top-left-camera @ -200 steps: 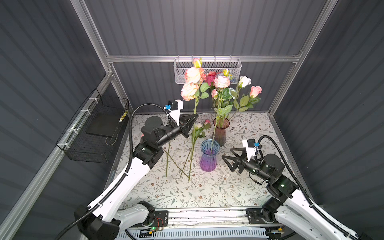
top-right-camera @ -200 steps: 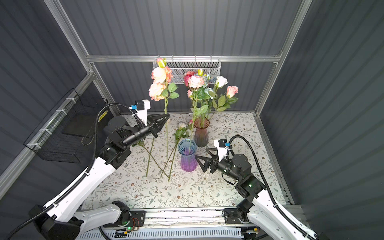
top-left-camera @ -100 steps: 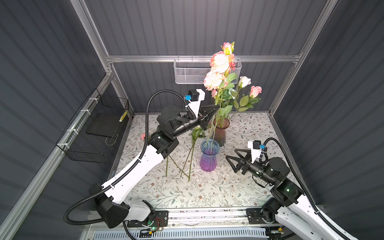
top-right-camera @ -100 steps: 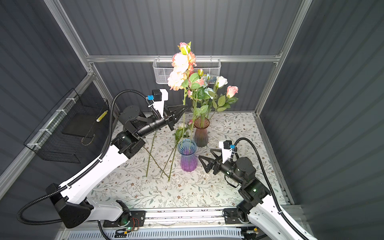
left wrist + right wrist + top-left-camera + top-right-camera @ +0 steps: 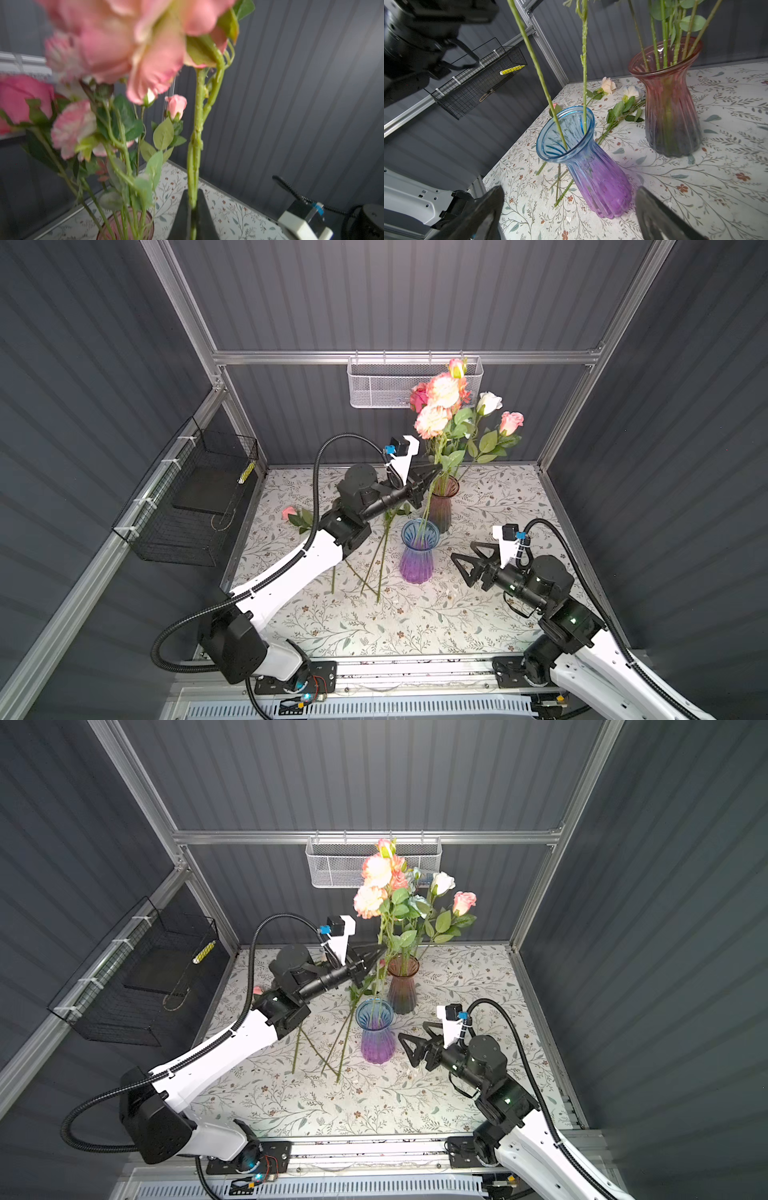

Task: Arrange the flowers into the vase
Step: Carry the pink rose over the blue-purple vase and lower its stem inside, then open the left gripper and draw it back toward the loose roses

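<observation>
Showed the left arm raised and stretched toward the middle of the worktop [image 5: 415, 626], with the left gripper [image 5: 432, 473] clenched on the green stem [image 5: 195, 145] of a coral-pink flower spray [image 5: 441, 391] — held near upright, lower end down inside the mouth of the blue-and-purple vase [image 5: 583, 158], alongside a second thin stem [image 5: 537, 68]. Showed the right arm low and bent, with the right gripper [image 5: 462, 552] spread wide and empty just beside that vase. Found further flowers [image 5: 510, 423] standing in the reddish vase [image 5: 442, 506] behind — and loose flowers [image 5: 380, 572] lying flat on the worktop.
</observation>
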You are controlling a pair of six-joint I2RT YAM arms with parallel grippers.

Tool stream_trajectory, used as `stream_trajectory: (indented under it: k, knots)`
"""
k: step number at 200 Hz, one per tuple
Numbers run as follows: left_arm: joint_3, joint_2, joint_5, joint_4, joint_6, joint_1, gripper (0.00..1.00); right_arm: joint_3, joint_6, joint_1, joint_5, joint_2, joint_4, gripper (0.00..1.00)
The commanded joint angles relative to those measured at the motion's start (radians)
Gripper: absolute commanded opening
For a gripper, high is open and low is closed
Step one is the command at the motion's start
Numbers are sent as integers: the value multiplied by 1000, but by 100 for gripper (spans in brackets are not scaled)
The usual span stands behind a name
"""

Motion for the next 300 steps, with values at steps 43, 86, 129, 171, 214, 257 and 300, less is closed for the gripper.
stream_trajectory:
  k: [43, 86, 129, 171, 214, 257, 300]
  knots:
    - [-146, -16, -54, 14, 148, -36, 0, 1, -13, 2, 17, 30, -25, 99]
    - [-162, -8, -40, -25, 164, -37, 5, 12, -12, 2, 15, 59, -14, 99]
    - [-183, -26, -40, -34, 164, -38, 15, 15, -17, 2, 19, 65, -16, 99]
    - [-186, -44, -44, -57, 166, -39, 20, 19, -17, 3, 19, 71, -12, 99]
    - [-195, -83, -48, -88, 164, -38, 30, 21, -20, 3, 14, 73, -12, 99]
    - [-201, -156, -86, -177, 193, -38, 51, 36, -28, 3, 11, 78, -17, 99]
    - [-238, -277, -208, -263, 213, -37, 69, 46, -31, 3, 4, 79, -25, 99]
